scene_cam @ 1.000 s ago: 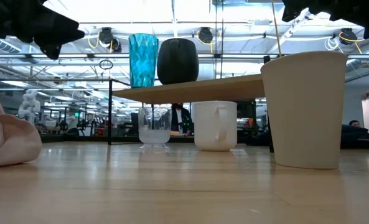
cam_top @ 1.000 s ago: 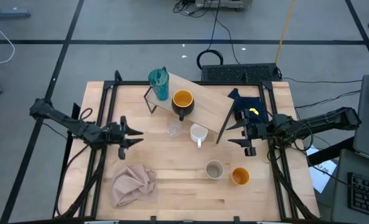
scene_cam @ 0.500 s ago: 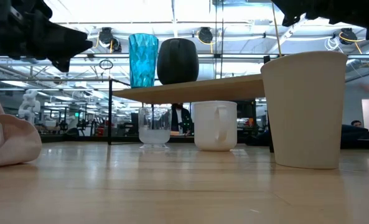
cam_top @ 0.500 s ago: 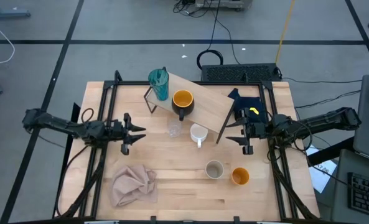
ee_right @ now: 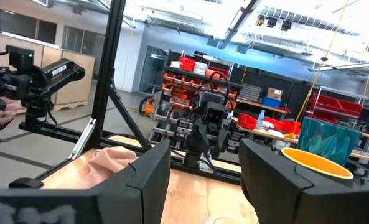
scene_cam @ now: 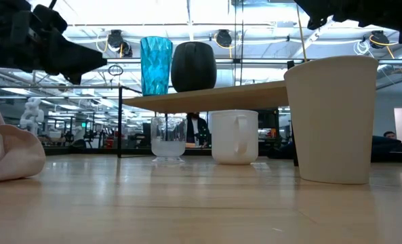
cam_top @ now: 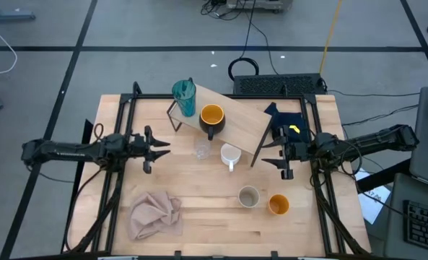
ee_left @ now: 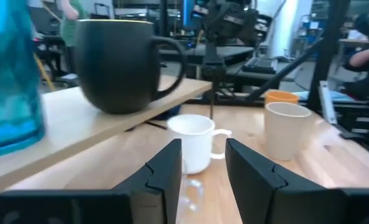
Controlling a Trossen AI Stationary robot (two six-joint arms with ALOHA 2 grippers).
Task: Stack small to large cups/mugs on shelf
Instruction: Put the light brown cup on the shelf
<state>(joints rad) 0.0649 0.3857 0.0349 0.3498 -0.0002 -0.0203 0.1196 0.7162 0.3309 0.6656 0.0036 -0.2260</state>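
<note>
Just ahead of the left gripper, whose two dark fingers are partly open and hold nothing, stands the tiny clear glass on the wooden tabletop. Beyond the glass from that gripper sits the white handled mug, and farther off, near the right gripper, the beige cup and the orange cup stand just beside each other. The right gripper hovers at the far end of the flat light-wood shelf board on its thin black wire frame, its fingers partly open and empty. On that shelf, up and ahead of the left gripper, rest the tall teal tumbler and the black mug with orange inside, side by side. To the side of the left gripper lies a crumpled pink cloth. A navy cloth lies just behind the right gripper.
</note>
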